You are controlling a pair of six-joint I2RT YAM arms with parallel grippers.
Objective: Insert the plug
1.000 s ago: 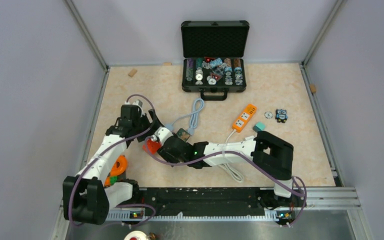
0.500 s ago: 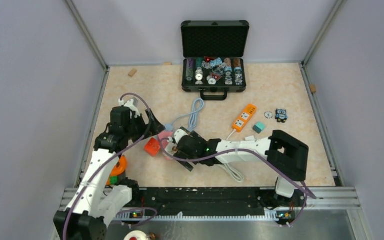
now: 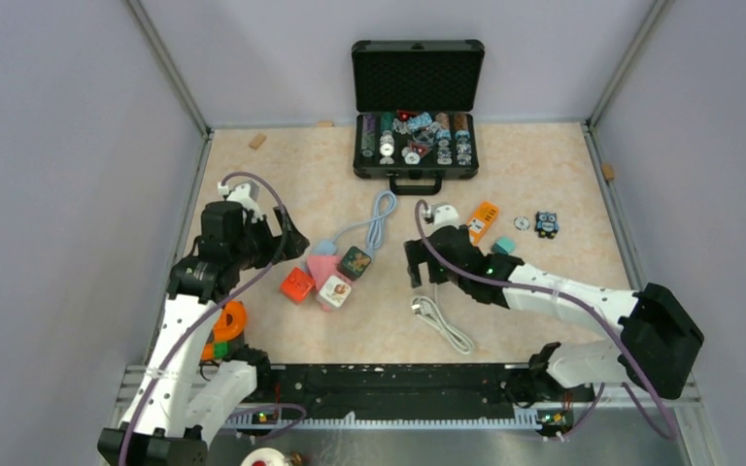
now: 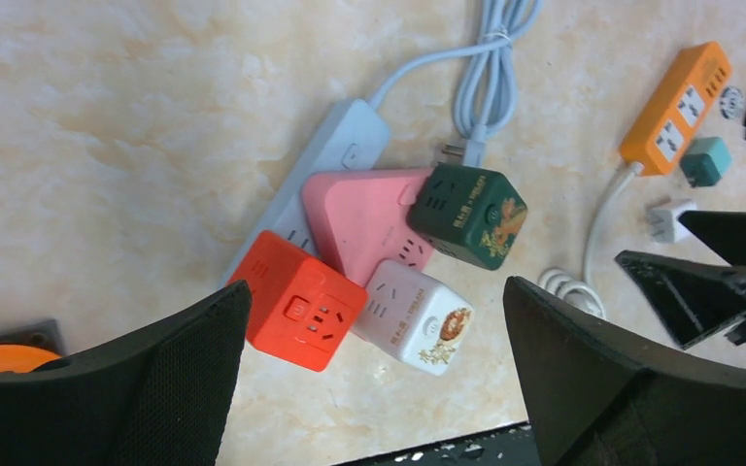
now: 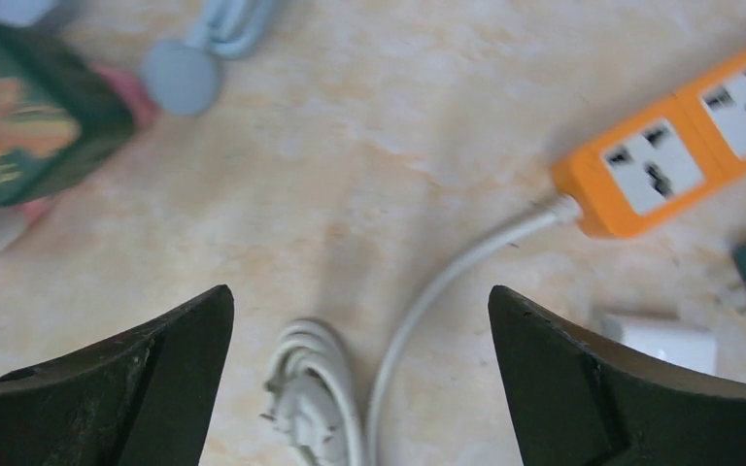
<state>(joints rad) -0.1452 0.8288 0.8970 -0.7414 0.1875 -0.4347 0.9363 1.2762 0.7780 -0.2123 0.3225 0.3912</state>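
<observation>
My right claw (image 5: 359, 291) hangs spread wide and empty above the marbled beige bench (image 5: 379, 155). Just below it lies what I take to be the white moulded plug (image 5: 303, 427), blurred in the wrist view, at the end of a coiled white cord (image 5: 427, 291) running to the orange plastic power strip (image 5: 680, 160). My left claw (image 4: 377, 291) is likewise agape, holding nothing, over a huddle of touching sockets: a red cube socket (image 4: 296, 311), a white cube socket (image 4: 418, 316), a pink socket block (image 4: 364, 218) and a dark green cube socket (image 4: 471, 214).
</observation>
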